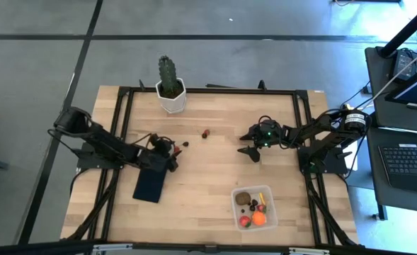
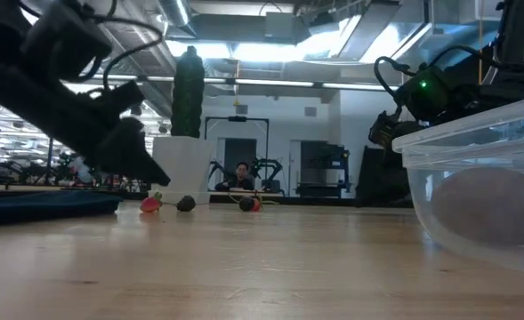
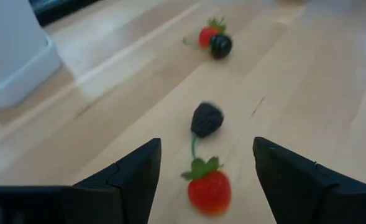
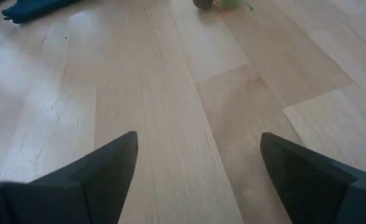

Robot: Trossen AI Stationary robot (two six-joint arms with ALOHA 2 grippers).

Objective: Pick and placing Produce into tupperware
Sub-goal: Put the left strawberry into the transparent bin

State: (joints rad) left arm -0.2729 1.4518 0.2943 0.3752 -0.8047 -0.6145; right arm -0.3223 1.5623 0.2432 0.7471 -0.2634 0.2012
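Currently, nearest the front edge of the light wooden bench (image 1: 208, 191), right of centre: the small clear square plastic tupperware (image 1: 237, 212). It holds a brown round piece (image 1: 243, 198), a thin yellow piece (image 1: 262, 197), a few dark berry bits, a red ball (image 1: 245, 221) and an orange ball (image 1: 259, 219). In the low view a brownish round item shows through its wall.

Left side, mid-bench: a flat dark navy rectangle (image 1: 149, 185); the left arm reaches over it. Left hand (image 3: 204, 171) is low over the bench, fingers apart, holding nothing. Between the fingers lies a small red toy strawberry with green leaves (image 3: 208, 189), not touching either finger. Just beyond it, a dark blackberry-like piece (image 3: 206, 119) on a thin green stem. Further off, a second pair: a red berry touching a dark one (image 3: 220, 45).

Right side: right hand (image 4: 198, 168) hangs above bare wood, fingers wide, empty, well apart from the tupperware.

Far edge: green cactus in a white pot (image 1: 170, 90). Beyond the bench, a person sits in the room (image 2: 241, 173).
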